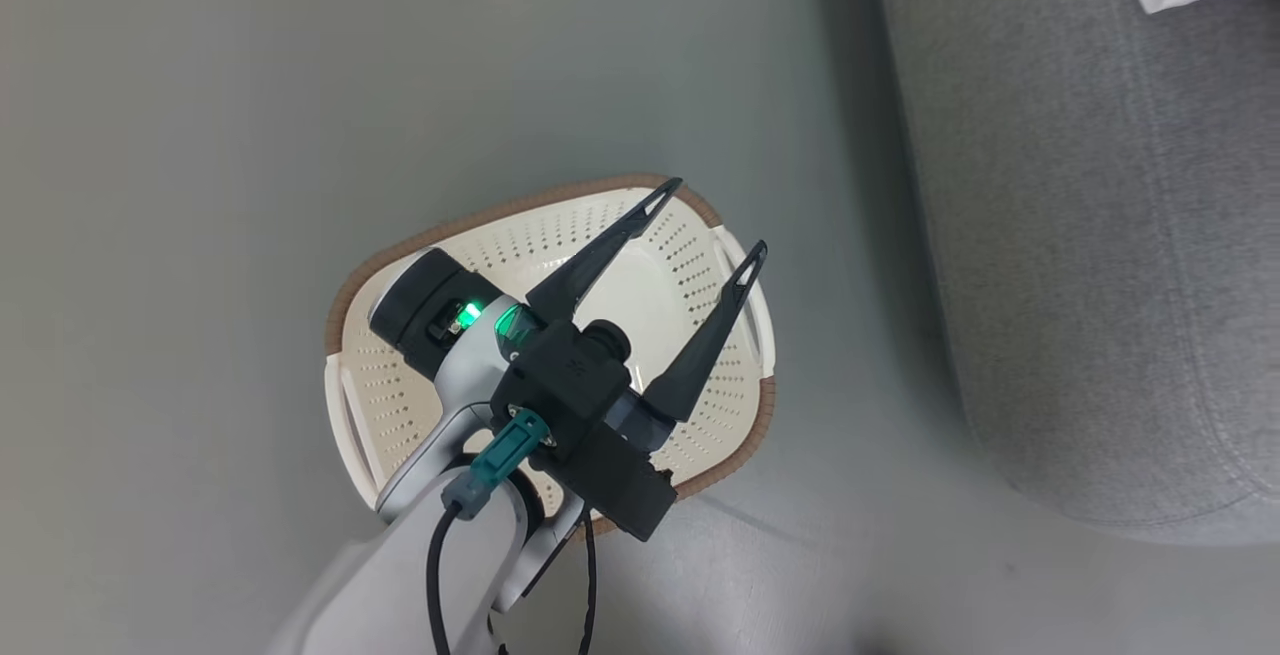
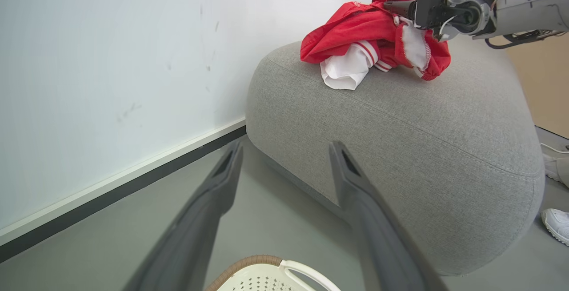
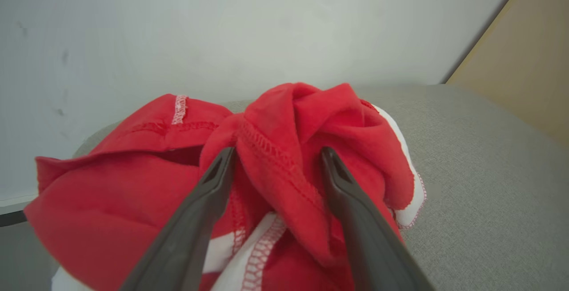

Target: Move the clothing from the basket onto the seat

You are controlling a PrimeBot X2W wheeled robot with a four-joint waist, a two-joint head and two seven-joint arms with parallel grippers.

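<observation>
With the right tool [image 3: 275, 157] spread wide astride a fold of the clothing [image 3: 133, 202] heaped on the seat [image 3: 480, 171], pull straight back and up; watch for fabric snagging a finger. Leave the left tool [image 1: 715, 220], likewise spread, hovering over the basket [image 1: 450, 225].

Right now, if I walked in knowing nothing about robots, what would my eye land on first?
The bright red clothing with white trim, bunched on the grey seat, with the right pincer holding its dark fingers spread either side of a fold. Next, the cream basket on the floor, apparently empty, with the left pincer open over it.
</observation>
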